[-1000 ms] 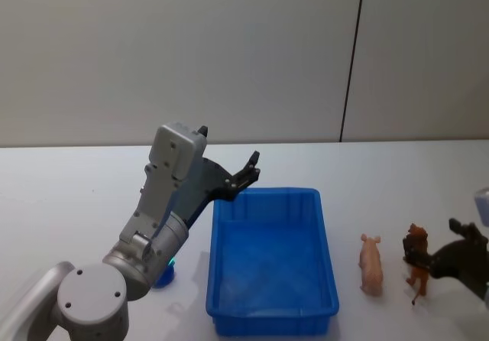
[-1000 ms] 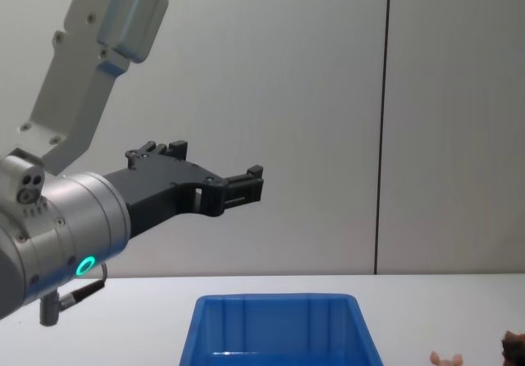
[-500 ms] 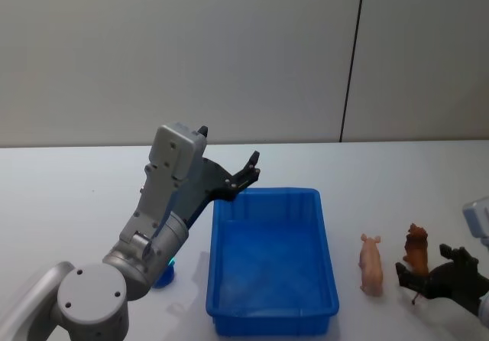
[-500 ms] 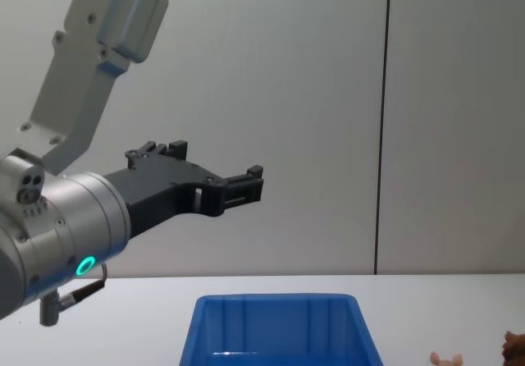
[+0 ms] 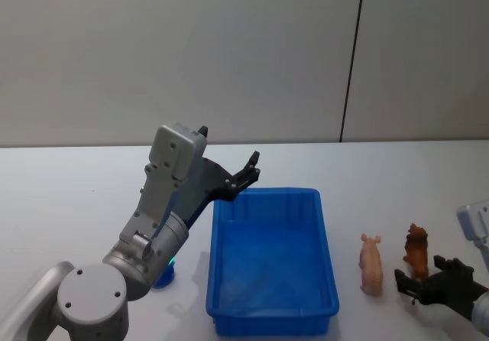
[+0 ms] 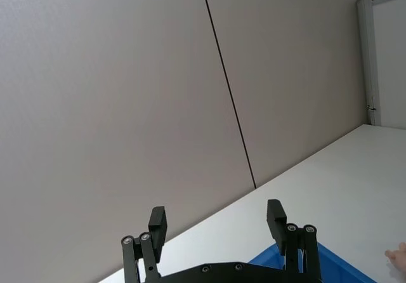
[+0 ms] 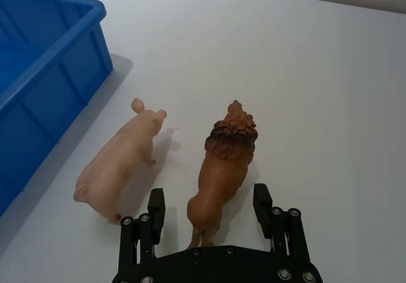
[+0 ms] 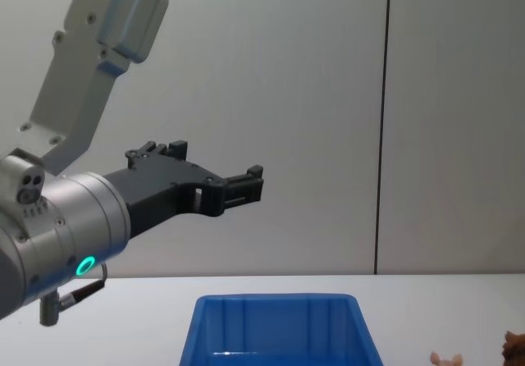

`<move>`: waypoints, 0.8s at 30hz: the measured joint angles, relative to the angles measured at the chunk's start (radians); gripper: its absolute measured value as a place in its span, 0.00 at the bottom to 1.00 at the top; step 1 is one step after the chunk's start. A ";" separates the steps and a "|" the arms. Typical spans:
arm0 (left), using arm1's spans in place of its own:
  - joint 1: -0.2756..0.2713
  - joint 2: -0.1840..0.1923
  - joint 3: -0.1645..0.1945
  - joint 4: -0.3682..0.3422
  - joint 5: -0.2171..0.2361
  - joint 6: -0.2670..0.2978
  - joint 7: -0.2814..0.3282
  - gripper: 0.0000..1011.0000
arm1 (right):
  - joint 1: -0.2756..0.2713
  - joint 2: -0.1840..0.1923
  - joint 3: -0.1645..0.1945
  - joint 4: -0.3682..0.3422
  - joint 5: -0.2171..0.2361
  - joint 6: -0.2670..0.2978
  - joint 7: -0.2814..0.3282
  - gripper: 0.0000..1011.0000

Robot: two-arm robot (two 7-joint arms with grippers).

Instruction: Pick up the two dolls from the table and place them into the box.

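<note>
Wide-open jaws of right gripper [image 7: 209, 199] straddling rump of lion [image 7: 227, 153] without touching, lowered since a second ago, pig [image 7: 120, 162] just beside, both on table [image 7: 317, 73] right of box [image 7: 57, 67], left gripper [image 6: 216, 213] spread wide, unmoved above box.

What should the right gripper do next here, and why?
Probably close the right gripper on the lion where it is, then lift. Its fingers are open and flank the lion's hind end, with gaps on both sides. The pig is close beside the lion, so a centred grip looks safest. The left gripper hangs open, raised by the box.
</note>
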 joint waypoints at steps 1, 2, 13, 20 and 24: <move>0.000 0.000 0.000 0.000 0.000 0.000 0.000 0.99 | 0.001 -0.001 0.000 0.001 0.001 0.002 -0.002 0.89; 0.000 0.000 0.000 0.000 0.000 0.000 0.000 0.99 | 0.001 -0.003 -0.001 0.002 0.002 0.004 -0.007 0.84; 0.000 0.000 0.000 0.000 0.000 0.000 0.000 0.99 | 0.001 -0.012 -0.005 -0.002 0.004 0.003 -0.030 0.51; 0.000 0.000 0.000 0.000 0.000 0.000 0.000 0.99 | -0.003 -0.014 -0.006 -0.013 0.002 -0.008 -0.037 0.30; 0.000 0.000 0.000 0.000 0.000 0.000 0.000 0.99 | -0.006 -0.015 -0.006 -0.023 -0.005 -0.028 -0.046 0.28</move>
